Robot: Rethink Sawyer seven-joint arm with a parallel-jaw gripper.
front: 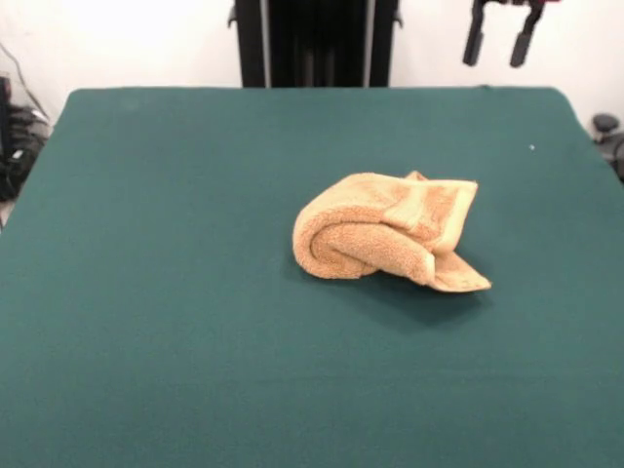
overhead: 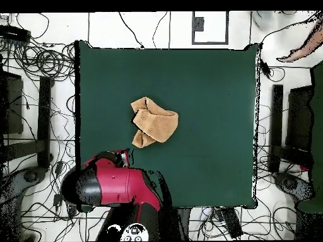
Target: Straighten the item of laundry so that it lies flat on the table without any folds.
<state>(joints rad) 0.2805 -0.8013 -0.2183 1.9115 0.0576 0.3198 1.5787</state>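
Front view | fingers (front: 478, 41) parted, empty | towel (front: 388, 231) crumpled, well apart

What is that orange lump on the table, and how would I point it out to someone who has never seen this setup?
Start from the big dark green table in front of the robot's black pedestal. Roughly at its middle lies a small orange-tan terry towel, rolled and bunched into a heap with one corner sticking out flat. It is the only thing lying on the green cloth; the gripper hangs well above the cloth on the robot's side of the towel, open.
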